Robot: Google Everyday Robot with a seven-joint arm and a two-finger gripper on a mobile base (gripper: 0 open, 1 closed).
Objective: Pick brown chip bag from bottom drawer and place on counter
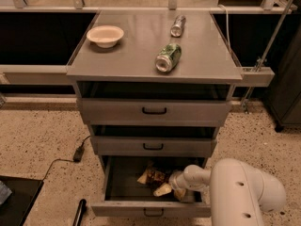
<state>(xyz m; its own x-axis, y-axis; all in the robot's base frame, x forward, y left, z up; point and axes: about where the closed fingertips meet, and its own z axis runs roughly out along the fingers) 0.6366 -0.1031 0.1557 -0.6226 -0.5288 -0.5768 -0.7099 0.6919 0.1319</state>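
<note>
The bottom drawer [150, 208] of the grey cabinet stands pulled open, dark inside. The brown chip bag [154, 176] lies in it, dark brown with tan-yellow ends, towards the right of the middle. My white arm reaches in from the lower right, and the gripper [175, 182] is inside the drawer, at the bag's right end. The counter [136, 55] is the flat grey top above the three drawers.
On the counter stand a pale bowl [105, 35] at the left, a green can [168, 57] lying on its side in the middle and a silver can [177, 26] lying behind it. The two upper drawers [154, 110] are shut. A black cable and plug [78, 152] lie on the speckled floor at the left.
</note>
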